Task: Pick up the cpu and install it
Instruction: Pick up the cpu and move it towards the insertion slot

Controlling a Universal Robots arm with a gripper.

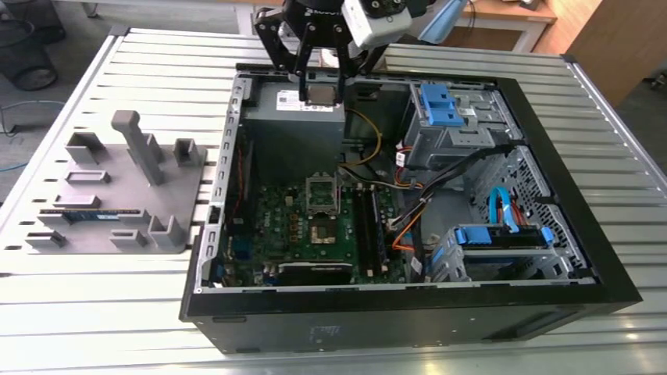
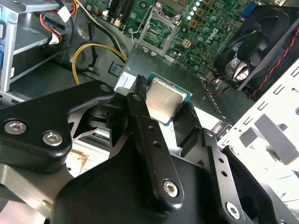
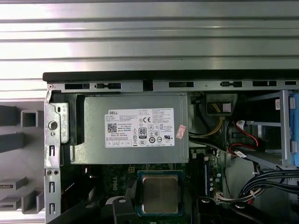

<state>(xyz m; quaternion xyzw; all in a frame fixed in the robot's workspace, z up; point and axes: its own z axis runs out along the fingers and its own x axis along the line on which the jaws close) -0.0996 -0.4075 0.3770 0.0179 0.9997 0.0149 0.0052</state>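
The end effector (image 1: 321, 92) was clamped on the cpu (image 2: 163, 100) by opposite edges, holding it flat above the power supply (image 3: 135, 128) inside the open case (image 1: 417, 320), probably to keep it level for the socket (image 2: 156, 32).

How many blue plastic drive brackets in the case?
2. One blue bracket tops the drive cage at the far end, exterior view's right; the second blue bracket sits on the nearer cage on that side. More may be hidden inside the cages.
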